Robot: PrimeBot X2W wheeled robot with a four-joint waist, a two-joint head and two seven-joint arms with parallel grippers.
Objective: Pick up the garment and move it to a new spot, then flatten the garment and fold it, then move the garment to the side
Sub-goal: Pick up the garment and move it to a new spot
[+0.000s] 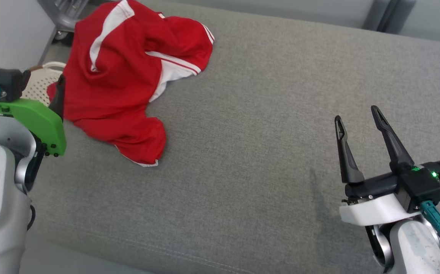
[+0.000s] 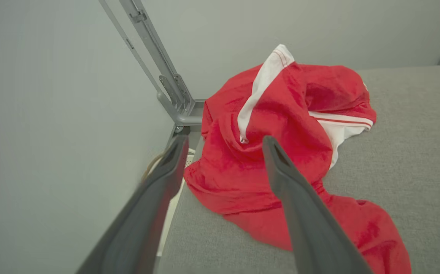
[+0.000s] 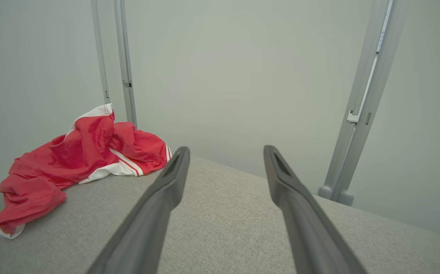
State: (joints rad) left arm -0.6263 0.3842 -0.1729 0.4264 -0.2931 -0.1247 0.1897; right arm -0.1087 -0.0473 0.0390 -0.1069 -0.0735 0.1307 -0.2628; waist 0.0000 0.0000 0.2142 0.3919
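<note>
lying on the grey cushion [image 1: 261,133]: a crumpled red garment [image 1: 128,76] with white stripes, bunched at the cushion's far left corner and reaching its left edge.
my left gripper [image 2: 224,141]: released, fingers spread wide and holding nothing, hovering at the cushion's left edge and pointing at the garment; i cannot tell if it touches the cloth.
my right gripper [image 1: 356,113]: released, holding nothing, above the cushion's near right part, well apart from the garment.
white basket [image 1: 39,85]: just off the cushion's left edge, lower down.
</note>
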